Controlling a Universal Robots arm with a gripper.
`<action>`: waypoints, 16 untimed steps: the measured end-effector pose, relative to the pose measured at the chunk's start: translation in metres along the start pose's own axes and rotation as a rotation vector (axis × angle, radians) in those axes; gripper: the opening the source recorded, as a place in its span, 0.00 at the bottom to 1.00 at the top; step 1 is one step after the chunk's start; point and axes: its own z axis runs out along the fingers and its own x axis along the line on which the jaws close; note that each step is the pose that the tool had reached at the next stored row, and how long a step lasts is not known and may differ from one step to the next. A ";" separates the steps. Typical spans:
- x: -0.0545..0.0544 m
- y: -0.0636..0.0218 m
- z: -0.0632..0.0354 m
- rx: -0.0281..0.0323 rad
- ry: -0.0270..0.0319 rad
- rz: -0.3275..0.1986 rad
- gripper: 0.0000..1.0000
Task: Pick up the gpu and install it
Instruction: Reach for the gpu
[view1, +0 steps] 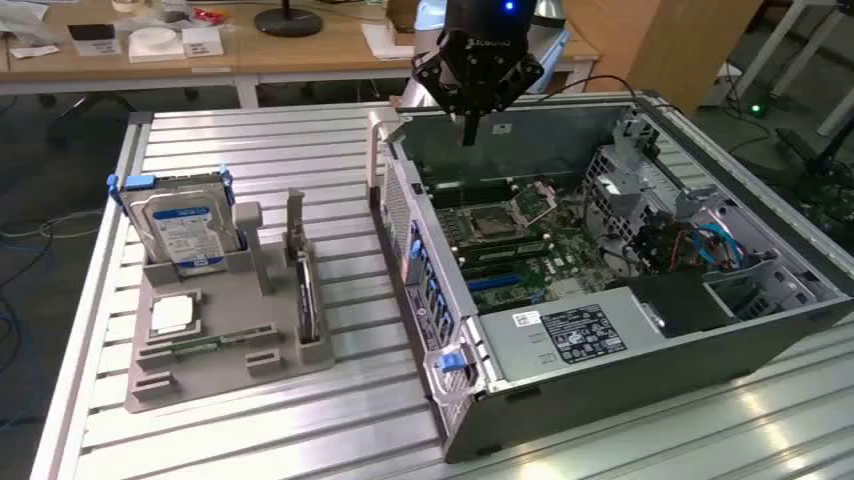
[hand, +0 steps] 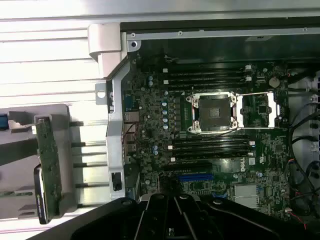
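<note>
The thin flat graphics card, a green circuit board with a black cooler on one face (view1: 306, 300), stands on its long edge in a slot of the grey moulded plastic holder (view1: 227, 385) on the ribbed aluminium table (view1: 267, 140). It is at the exterior view's left of the open dark grey computer case (view1: 747, 330) and well apart from the arm. The black two-fingered gripper (view1: 470, 135) hangs over the far part of the case with its fingers shut together and nothing between them. The gpu's long axis runs along the slot, roughly parallel to the near side wall of the case. Its faces look sideways, and the wrist view shows it edge-on, with the cooler bulging from one side (hand: 49, 165). Which end carries the metal bracket I cannot tell for sure. I judge the card light and stiff but fragile. The board's components and the fan should not be squeezed, and the bare edges are smooth enough to slip. The best hold looks like a pinch across the thickness at the exposed upper edge, near mid-length, so it lifts straight out without tilting.
</note>
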 end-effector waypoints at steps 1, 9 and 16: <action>0.000 0.0000 0.0000 0.0000 0.0000 0.000 0.11; 0.010 -0.0019 -0.0003 0.0000 0.0000 0.000 0.11; 0.024 -0.0048 -0.0007 0.0000 0.0000 0.000 0.11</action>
